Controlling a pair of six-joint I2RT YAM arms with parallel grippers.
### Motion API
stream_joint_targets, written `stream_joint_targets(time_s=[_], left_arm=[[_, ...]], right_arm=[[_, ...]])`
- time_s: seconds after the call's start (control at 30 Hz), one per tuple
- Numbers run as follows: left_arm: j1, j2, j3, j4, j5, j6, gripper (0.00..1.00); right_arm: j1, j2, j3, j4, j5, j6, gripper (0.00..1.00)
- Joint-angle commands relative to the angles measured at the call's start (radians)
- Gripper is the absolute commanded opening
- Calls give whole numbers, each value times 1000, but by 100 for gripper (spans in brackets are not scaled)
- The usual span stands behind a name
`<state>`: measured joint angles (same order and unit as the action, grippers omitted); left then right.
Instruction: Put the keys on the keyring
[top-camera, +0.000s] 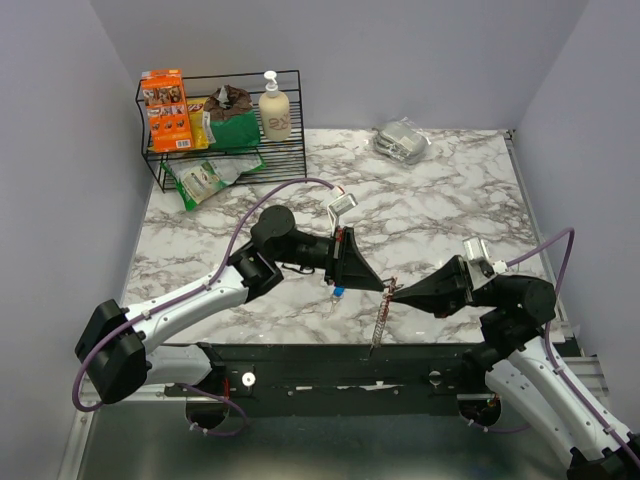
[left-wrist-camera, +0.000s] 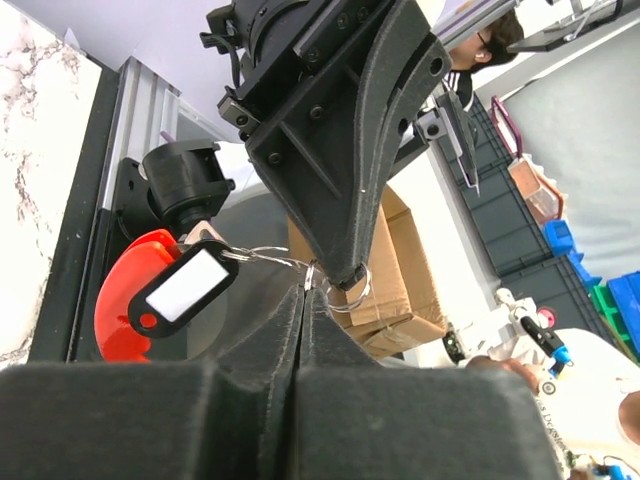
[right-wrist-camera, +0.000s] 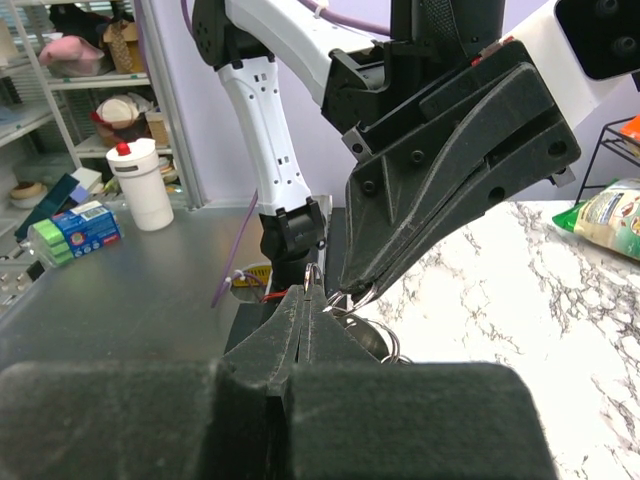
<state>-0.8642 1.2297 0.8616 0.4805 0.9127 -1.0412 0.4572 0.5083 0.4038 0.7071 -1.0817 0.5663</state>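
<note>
Marble table (top-camera: 450, 200): beneath both arms.
Left gripper (top-camera: 385, 289): clenched, tips nipping a small ring of the keyring (top-camera: 380, 322).
Right gripper (top-camera: 394, 293): clenched too, nose to nose with the left, pinching the same ring cluster.
Keyring: chain dangling from that pinch, over the table's near edge; red carabiner (left-wrist-camera: 120, 300) attached.
Blue-headed key (top-camera: 339, 293): under the left gripper, apart from the chain.

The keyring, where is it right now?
In the top view, the keyring hangs at centre, where the left gripper and right gripper meet, above the table's near edge.
</note>
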Motion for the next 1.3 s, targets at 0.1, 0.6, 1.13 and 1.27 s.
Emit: stream_joint_targets(time_s=[0.1, 0.6, 1.13, 1.27], left_arm=[[-4, -24, 97, -146, -20, 192, 0], [-12, 27, 398, -874, -218, 694, 0], [-151, 128, 643, -1307, -426, 1020, 0], [-174, 142, 663, -1313, -425, 1027, 0]], right_arm=[[5, -13, 27, -23, 8, -26, 0], [5, 21, 76, -224, 19, -131, 27], [5, 34, 190, -481, 171, -332, 70], [5, 84, 219, -524, 128, -373, 62]])
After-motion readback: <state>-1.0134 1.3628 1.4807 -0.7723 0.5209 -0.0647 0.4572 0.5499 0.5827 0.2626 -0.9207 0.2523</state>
